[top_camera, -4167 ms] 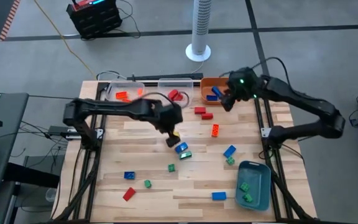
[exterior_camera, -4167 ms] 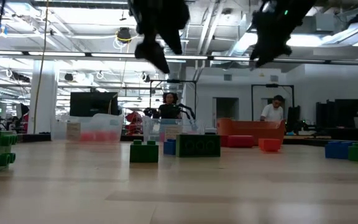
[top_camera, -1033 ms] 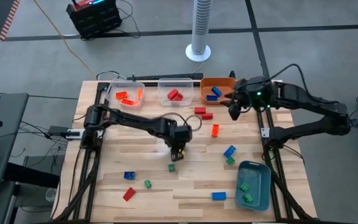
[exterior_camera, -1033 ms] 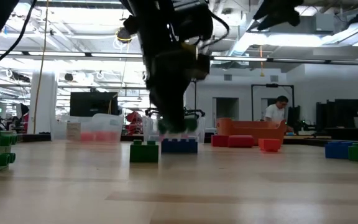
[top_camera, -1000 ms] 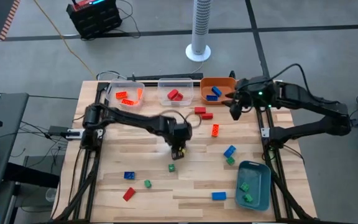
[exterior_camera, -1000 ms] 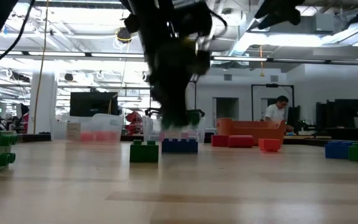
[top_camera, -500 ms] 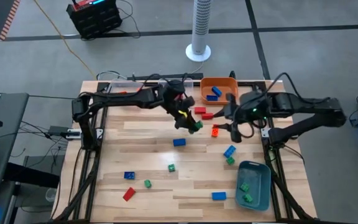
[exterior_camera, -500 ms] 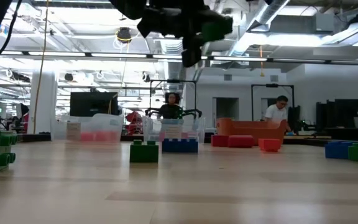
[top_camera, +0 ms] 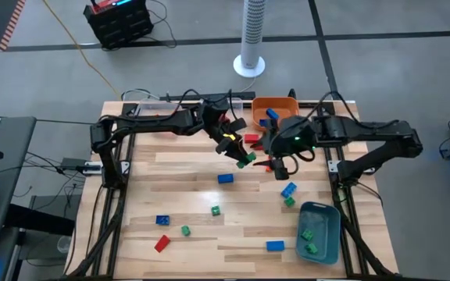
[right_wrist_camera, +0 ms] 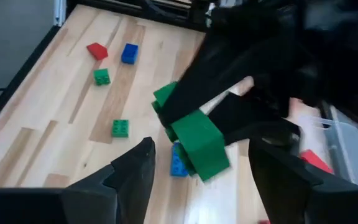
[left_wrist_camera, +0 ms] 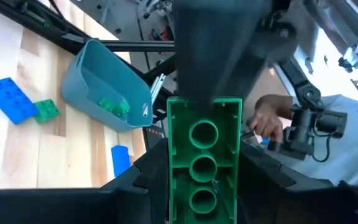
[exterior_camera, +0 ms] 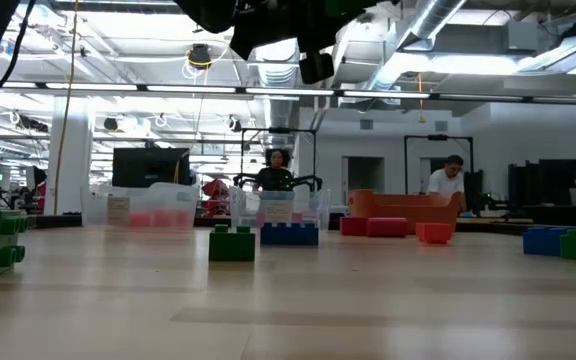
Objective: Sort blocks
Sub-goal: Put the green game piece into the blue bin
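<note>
My left gripper hangs above the middle of the table's far half, shut on a green block. The left wrist view shows that block's hollow underside. My right gripper is close on its right and open. Its two fingers stand wide on either side of the green block without touching it. Loose blocks lie flat on the wood: a blue one, a small green one, a red one and several more. My left gripper pinches the green block by its two long sides between its two fingers. The fingers come slanting down from the table's far left. The block is lifted clear of the table and sticks out past the fingertips, its hollow underside toward the wrist camera.
An orange bin with blue blocks stands at the far edge. A blue-grey bin with green blocks stands at the near right. Clear bins at the far left are partly under my left arm. People show in the room behind.
My left gripper has risen from the table's middle and gone toward the far right, lifting the green block from beside the blue block, which stayed on the wood. My right gripper has come from beside the orange bin toward the near left, up to the lifted green block.
</note>
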